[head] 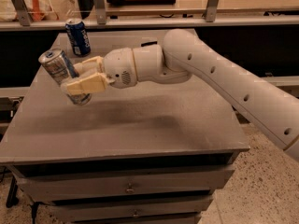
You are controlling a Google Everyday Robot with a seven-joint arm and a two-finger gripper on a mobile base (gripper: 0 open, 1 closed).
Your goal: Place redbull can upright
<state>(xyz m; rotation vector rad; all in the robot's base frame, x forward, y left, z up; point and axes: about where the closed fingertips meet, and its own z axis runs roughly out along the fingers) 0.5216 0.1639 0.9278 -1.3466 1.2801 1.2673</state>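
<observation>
Grey tabletop (140, 120) on a cabinet of drawers (126, 188), seen from the front, with a wooden shelf rail (154, 21) behind it and speckled floor (266, 185) at lower right. The redbull can (59, 67) is over the left part of the top, held in the gripper (74, 76). It is slim and silver with blue patches, and its silver lid faces up and to the left, so the can is tilted rather than upright. Its lettering cannot be read. Whether its lower end touches the tabletop cannot be told. The two cream fingers (88, 84) are closed on the can's middle, one on the near side and one on the far side. The white arm (210, 73) reaches in from the right edge, ending in a rounded wrist just right of the can. A wider dark blue can (77, 36) stands upright near the back left corner, apart from the gripper, with white vertical lettering that appears to read "pepsi".
</observation>
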